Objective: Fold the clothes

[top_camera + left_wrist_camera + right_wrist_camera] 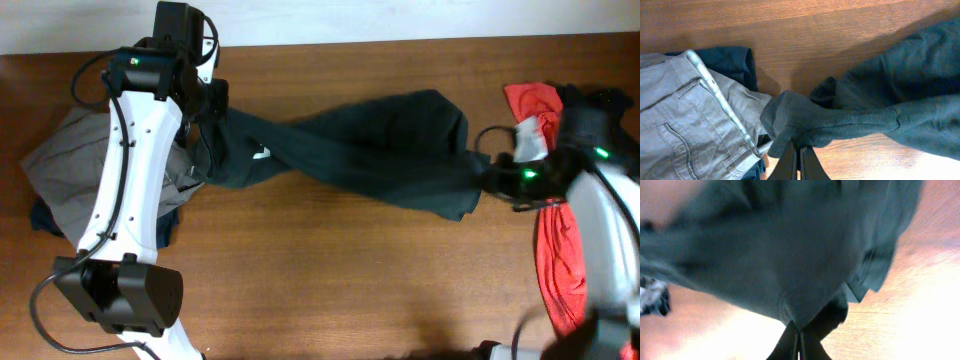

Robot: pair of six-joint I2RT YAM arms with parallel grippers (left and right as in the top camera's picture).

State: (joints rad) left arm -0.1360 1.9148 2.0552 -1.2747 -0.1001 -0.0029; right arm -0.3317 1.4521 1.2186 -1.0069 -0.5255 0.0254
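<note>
Wide wooden table [330, 290] under me, and the biggest thing on it was the dark T-shirt [380, 150], strung across the upper middle from one arm to the other and twisted like a rope near its left end. I judged this step to be spreading it flat before any fold. To do that well I'd want both ends lifted together, the twist turned out, then the cloth laid down on the bare wood nearer me with the hem square.

Next down in size, the grey trousers [60, 160] lay heaped at the left under my left arm, over a dark blue garment [730, 60]. The shirt's bunched end sat right against them, so a careless pull there could drag them along. At the far right the red top [560, 260] lay beneath my right arm, close to the shirt's other end. That was the second snag risk.

Smallest last: the left gripper [799, 150] was pinched tight on a wad of shirt, and the right gripper [798, 332] was closed hard on a fold of the same shirt.
</note>
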